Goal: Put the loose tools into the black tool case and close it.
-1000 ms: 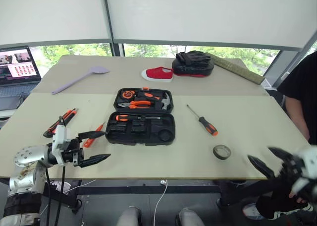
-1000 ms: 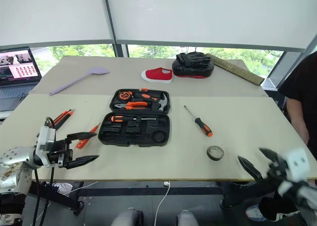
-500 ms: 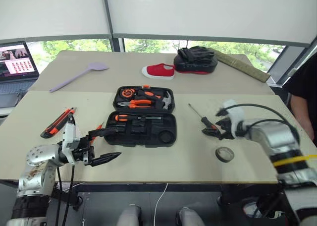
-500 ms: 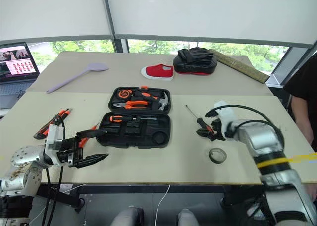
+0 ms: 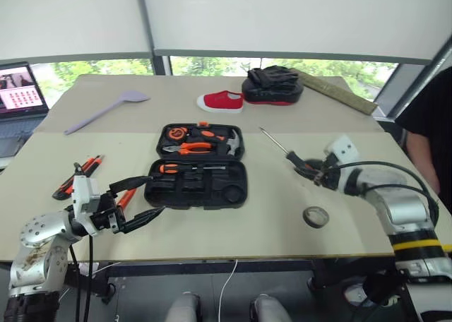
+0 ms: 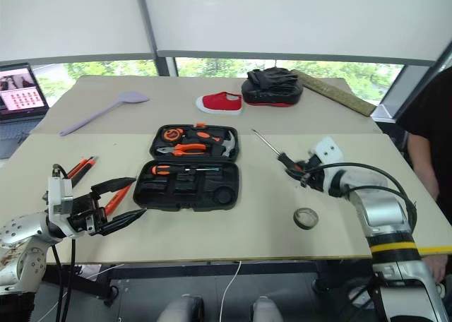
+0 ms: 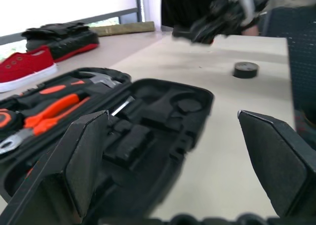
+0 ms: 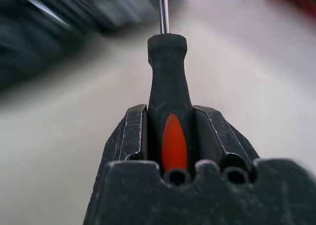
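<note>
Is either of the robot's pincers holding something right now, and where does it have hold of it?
The right pincer grips a screwdriver by its black-and-orange handle, shaft pointing away. The left pincer is open and holds nothing.

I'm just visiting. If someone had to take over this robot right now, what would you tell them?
Right gripper: shut on the screwdriver, right of the tool case.
Left gripper: open, empty, near the case's front left corner.
Case: open, some tools already in their slots.
Loose on the table: tape roll front right, knife and slim orange screwdriver left of the case.
Left to do: put all four in, close the case.
</note>
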### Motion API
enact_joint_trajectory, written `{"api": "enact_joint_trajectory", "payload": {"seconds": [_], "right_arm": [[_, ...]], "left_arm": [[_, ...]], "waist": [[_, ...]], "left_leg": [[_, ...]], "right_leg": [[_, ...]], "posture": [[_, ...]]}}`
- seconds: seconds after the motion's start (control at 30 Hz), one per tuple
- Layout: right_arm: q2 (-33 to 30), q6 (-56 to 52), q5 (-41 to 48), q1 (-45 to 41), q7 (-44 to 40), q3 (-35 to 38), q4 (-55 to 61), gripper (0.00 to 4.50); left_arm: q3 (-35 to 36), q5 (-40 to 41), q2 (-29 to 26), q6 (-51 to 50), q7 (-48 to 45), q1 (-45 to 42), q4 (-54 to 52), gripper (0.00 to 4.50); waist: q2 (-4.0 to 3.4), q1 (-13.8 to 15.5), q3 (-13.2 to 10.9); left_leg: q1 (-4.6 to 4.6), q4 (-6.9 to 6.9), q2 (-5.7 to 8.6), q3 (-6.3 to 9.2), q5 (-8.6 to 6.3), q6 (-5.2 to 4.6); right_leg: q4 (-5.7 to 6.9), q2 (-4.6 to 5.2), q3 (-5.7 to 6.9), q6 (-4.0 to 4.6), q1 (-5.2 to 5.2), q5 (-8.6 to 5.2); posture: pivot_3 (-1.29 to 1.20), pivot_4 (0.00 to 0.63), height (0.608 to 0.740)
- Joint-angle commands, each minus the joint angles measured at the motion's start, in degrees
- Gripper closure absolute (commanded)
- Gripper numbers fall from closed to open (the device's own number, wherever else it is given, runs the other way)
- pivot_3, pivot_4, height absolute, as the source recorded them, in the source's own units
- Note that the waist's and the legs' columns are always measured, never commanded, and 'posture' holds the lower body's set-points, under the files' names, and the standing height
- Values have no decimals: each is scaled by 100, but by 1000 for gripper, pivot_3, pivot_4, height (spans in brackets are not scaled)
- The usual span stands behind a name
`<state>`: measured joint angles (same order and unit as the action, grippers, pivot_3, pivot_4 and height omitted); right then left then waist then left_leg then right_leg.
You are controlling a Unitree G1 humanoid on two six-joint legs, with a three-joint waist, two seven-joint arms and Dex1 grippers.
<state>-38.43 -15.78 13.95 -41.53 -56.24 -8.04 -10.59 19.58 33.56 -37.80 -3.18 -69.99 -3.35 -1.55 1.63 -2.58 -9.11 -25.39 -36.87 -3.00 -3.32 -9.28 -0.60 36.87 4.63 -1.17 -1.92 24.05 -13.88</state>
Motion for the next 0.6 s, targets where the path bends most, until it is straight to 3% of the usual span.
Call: {"api": "enact_joint_trajectory", "payload": {"seconds": [0.03, 0.13, 0.3, 0.6], "right_arm": [[383, 259, -417, -842, -828, -845, -102, 3472], [966, -112, -936, -1551, -942, -1538, -632, 3472], [1526, 3, -1717, -2021, -824, -2143, -1580, 3472], [2209, 518, -2289, -2633, -397, -2114, -3266, 3472]], "left_arm": [[152, -87, 10, 167, 219, 63, 39, 0], [191, -142, 63, 288, 388, 87, 113, 0], [174, -155, 144, 345, 548, 143, 61, 0], [188, -164, 157, 307, 738, 406, -113, 0]], "waist": [[2, -12, 0], [3, 19, 0], [2, 164, -1], [1, 166, -2]], "left_leg": [[6, 3, -10, 5, 0, 0], [12, 12, -22, 11, 0, 1], [-12, 14, -17, 8, -1, 4], [-12, 14, -15, 5, 2, 15]], "right_leg": [[1, -20, -9, 8, 1, 2], [24, -32, -4, 54, 10, 3], [25, -23, 7, 55, 23, 2], [23, -19, 8, 51, 26, 9]], "posture": [[0, 150, 740], [0, 150, 740], [0, 150, 740], [0, 150, 740]]}}
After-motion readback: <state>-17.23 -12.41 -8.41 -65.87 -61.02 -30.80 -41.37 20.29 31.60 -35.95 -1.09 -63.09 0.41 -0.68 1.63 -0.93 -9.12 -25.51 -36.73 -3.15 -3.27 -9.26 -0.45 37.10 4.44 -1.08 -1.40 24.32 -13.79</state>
